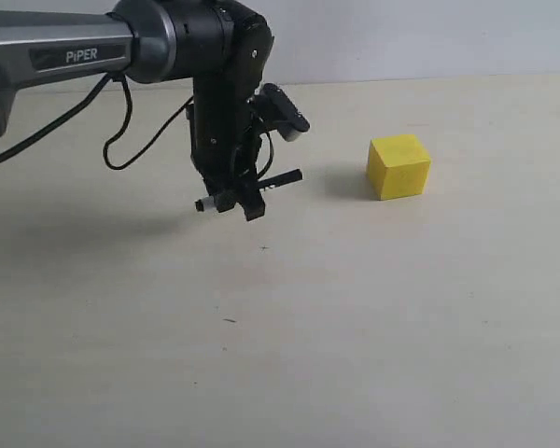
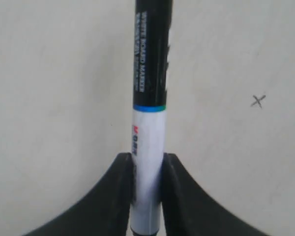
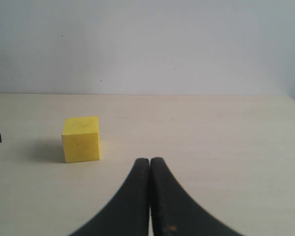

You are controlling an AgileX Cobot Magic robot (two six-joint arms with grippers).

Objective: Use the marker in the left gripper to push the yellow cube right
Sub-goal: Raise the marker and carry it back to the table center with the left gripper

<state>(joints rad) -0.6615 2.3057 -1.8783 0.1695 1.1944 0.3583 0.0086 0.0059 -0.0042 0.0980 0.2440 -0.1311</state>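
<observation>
The yellow cube (image 1: 399,165) sits on the pale table right of centre; the right wrist view also shows the cube (image 3: 81,138). My left gripper (image 1: 238,201) hangs above the table to the cube's left, shut on the marker (image 1: 252,189). The marker lies roughly level, black cap end pointing right toward the cube, with a clear gap between them. In the left wrist view the marker (image 2: 150,123) runs out from the gripper (image 2: 147,162), white barrel pinched, black half ahead. My right gripper (image 3: 150,164) is shut with nothing in it; the exterior view does not show it.
A small pencilled x mark (image 2: 257,101) is on the table near the marker's side. The pale table (image 1: 355,327) stretches bare in front of and right of the cube. A white wall (image 3: 147,44) stands behind the table's far edge.
</observation>
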